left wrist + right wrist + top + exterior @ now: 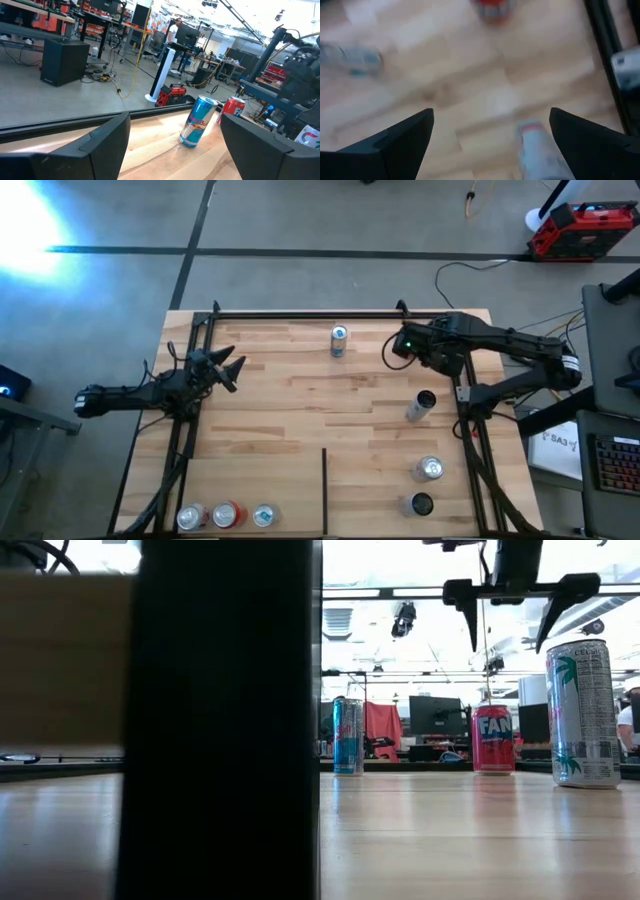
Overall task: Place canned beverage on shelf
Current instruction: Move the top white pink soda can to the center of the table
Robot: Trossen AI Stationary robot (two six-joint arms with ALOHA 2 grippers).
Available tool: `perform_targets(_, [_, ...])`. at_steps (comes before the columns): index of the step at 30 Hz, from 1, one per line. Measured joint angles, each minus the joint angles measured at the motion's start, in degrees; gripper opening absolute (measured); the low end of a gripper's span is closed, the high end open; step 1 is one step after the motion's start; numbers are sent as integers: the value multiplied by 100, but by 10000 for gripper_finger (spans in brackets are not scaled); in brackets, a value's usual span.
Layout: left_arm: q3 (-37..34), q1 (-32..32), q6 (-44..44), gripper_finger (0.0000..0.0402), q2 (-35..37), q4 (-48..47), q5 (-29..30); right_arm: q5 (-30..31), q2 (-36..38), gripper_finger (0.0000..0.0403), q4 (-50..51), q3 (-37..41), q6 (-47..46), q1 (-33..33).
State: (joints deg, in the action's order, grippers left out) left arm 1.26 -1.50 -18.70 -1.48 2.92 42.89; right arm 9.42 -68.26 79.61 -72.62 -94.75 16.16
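A wide wooden shelf (300, 395) carries scattered cans. The right gripper (392, 348), fingers spread wide and empty, hovers at two o'clock; it should descend squarely over the can (420, 406) below. The left gripper (235, 370), partly open and empty, waits at nine.

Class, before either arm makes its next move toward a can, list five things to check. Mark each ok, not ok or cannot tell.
1. Right end effector open and empty: ok.
2. Left end effector open and empty: ok.
3. Blue can upright, standing free between the two end effectors: ok.
4. Bare board left on the shelf for setting a can down: ok.
5. Which can is meant next: cannot tell.
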Motion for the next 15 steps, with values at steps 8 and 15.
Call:
perform_targets(8, [0,1,0,294,0,0,0,-90,-233,382,-24,-6,-196,260])
perform_targets(15, [0,2,-1,294,0,0,0,-1229,-265,382,145,-6,19,529])
